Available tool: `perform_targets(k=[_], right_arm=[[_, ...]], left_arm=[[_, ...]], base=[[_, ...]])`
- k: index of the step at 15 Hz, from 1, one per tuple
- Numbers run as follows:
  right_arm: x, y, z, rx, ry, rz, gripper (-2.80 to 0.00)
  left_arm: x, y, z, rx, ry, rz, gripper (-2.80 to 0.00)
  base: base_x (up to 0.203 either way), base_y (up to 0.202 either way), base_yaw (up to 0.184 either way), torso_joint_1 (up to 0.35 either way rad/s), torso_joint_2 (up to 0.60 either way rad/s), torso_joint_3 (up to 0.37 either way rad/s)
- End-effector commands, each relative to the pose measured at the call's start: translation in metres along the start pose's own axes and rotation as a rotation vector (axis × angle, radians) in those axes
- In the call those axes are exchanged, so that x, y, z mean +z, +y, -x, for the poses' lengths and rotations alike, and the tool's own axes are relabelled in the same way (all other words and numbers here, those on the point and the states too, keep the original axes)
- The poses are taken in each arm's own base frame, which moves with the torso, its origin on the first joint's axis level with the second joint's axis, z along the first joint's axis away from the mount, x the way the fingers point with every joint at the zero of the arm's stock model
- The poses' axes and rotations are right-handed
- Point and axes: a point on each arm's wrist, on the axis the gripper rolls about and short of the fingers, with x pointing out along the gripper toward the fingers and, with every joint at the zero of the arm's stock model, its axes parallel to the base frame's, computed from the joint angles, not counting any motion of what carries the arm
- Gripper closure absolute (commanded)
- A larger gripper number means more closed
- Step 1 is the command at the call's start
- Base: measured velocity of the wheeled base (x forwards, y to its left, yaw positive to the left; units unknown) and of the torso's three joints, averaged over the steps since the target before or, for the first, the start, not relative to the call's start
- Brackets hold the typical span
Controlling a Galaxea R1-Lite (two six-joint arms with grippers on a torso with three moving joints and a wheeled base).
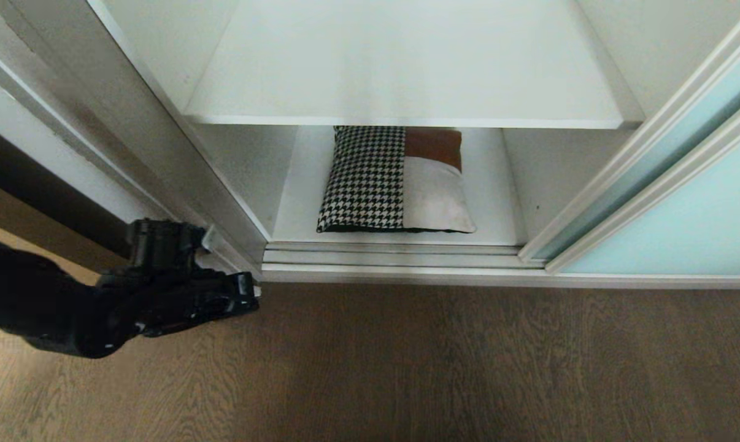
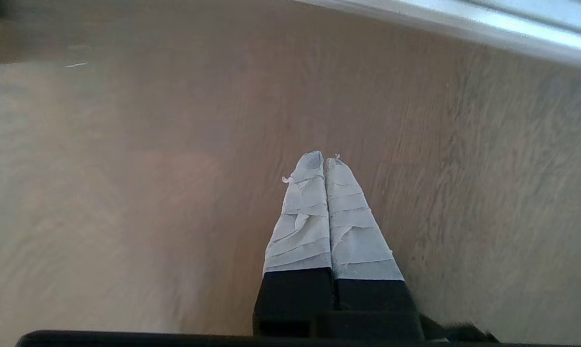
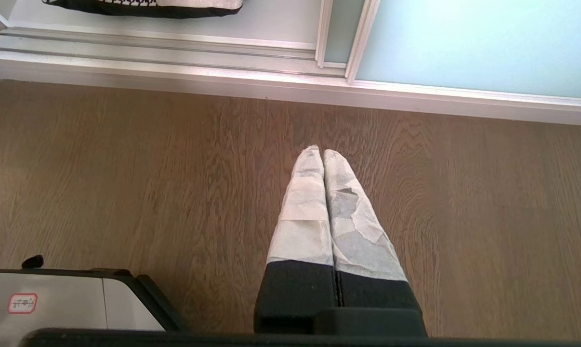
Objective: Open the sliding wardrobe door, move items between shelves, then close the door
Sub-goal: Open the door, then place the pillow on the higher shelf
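Observation:
The sliding wardrobe door [image 1: 683,221], frosted pale blue-green glass in a silver frame, stands slid to the right and also shows in the right wrist view [image 3: 464,43]. The left bay is uncovered. On the lower shelf [image 1: 499,224] lies the item [image 1: 394,184], a flat piece with houndstooth, beige and brown patches; its front edge shows in the right wrist view [image 3: 141,7]. The upper shelf [image 1: 400,67] is bare. My left arm [image 1: 173,288] reaches in at lower left; its gripper [image 2: 324,159] is shut and empty over the floor. My right gripper [image 3: 323,152] is shut and empty above the floor before the wardrobe.
Silver bottom tracks [image 1: 394,258] run along the wardrobe's front edge. The wardrobe's grey left side frame [image 1: 131,123] rises just behind my left arm. Brown wood floor [image 1: 468,368] spreads in front. A white panel of my base [image 3: 54,303] shows beside the right gripper.

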Motion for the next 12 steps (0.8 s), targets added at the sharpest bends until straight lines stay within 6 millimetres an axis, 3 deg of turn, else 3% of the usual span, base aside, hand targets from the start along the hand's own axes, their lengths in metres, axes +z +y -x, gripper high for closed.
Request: perform_targets(k=[1, 3, 8, 9, 12], right_arm=[[0.0, 0.0, 0.0, 0.0, 0.0, 0.0, 0.0], [0.0, 0.0, 0.0, 0.0, 0.0, 0.0, 0.0], [0.0, 0.0, 0.0, 0.0, 0.001, 0.0, 0.0], [0.0, 0.0, 0.0, 0.0, -0.002, 0.0, 0.0], [0.0, 0.0, 0.0, 0.0, 0.0, 0.0, 0.0]], left_arm=[[-0.025, 0.006, -0.069, -0.006, 0.078, -0.001, 0.0], [-0.013, 0.004, -0.098, -0.025, 0.018, -0.014, 0.0], [0.017, 0.002, -0.146, 0.005, -0.151, -0.035, 0.0], [0.021, 0.002, -0.154, 0.01, -0.176, -0.036, -2.8], [0.024, 0.006, -0.183, 0.011, -0.227, -0.027, -2.8]], base=[[0.0, 0.0, 0.0, 0.0, 0.0, 0.0], [0.0, 0.0, 0.0, 0.0, 0.0, 0.0], [0.0, 0.0, 0.0, 0.0, 0.0, 0.0], [0.0, 0.0, 0.0, 0.0, 0.0, 0.0], [0.0, 0.0, 0.0, 0.0, 0.0, 0.0]])
